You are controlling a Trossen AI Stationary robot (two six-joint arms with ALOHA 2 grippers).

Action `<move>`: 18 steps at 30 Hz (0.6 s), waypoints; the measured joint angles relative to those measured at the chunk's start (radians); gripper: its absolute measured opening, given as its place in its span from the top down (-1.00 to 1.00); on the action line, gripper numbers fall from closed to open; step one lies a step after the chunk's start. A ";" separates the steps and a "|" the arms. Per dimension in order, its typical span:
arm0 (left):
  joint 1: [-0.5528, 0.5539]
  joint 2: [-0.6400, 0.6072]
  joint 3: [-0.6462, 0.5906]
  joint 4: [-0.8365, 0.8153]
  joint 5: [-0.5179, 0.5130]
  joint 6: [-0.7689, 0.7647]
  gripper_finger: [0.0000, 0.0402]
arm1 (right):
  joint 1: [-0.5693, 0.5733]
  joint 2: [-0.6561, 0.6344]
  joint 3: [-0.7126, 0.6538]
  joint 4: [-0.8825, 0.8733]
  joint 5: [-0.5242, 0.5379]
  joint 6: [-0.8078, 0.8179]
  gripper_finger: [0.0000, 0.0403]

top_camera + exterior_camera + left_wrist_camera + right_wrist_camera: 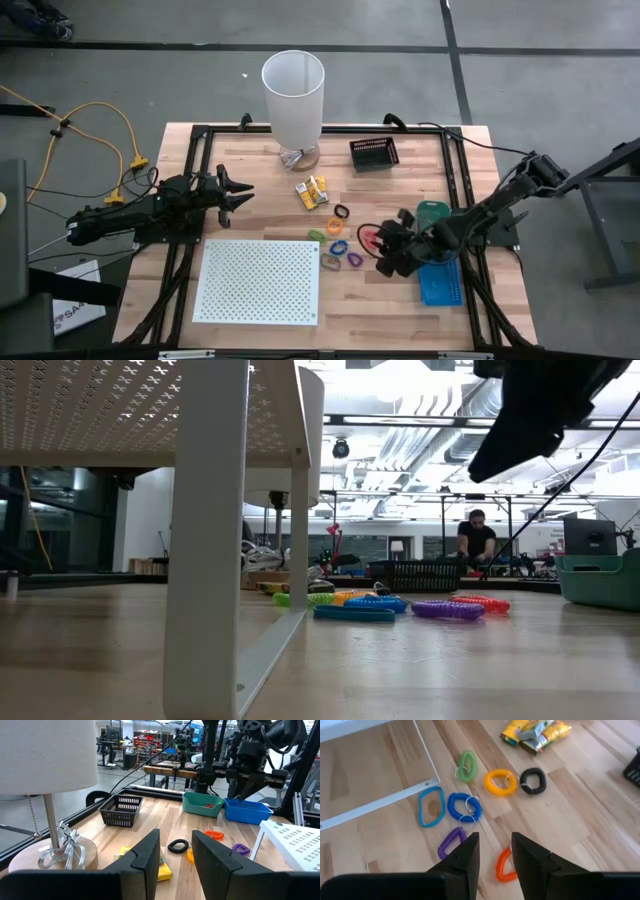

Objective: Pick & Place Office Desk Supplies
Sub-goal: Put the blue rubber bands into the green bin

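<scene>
Dark and low over the table's left side, our left gripper points toward the middle, its fingers parted with nothing between them. On its near side lies the white perforated board; the lamp with its white shade stands at the far edge. Near the centre we find the yellow packets, their long axis running roughly from the lamp toward the near edge. The coiled loops spread beside them: the green loop lies lengthwise toward the board, the light blue loop is stretched to an oval, and we also see the blue loop, orange loop and black loop. The purple loop and the red-orange loop are partly cut off behind our right gripper, which hangs above them, fingers slightly apart and empty. Rightmost stand the black basket, teal bin and blue tray; their contents are hard to make out.
</scene>
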 joint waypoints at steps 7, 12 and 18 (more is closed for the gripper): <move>0.000 0.000 0.000 0.000 0.000 0.000 0.46 | -0.017 0.000 0.000 0.029 -0.015 -0.047 0.50; 0.000 0.000 0.000 0.000 0.000 0.000 0.46 | -0.016 0.021 0.000 0.067 -0.057 -0.102 0.50; 0.000 0.000 0.000 0.000 0.000 0.000 0.46 | -0.016 0.118 0.000 0.196 -0.135 -0.229 0.50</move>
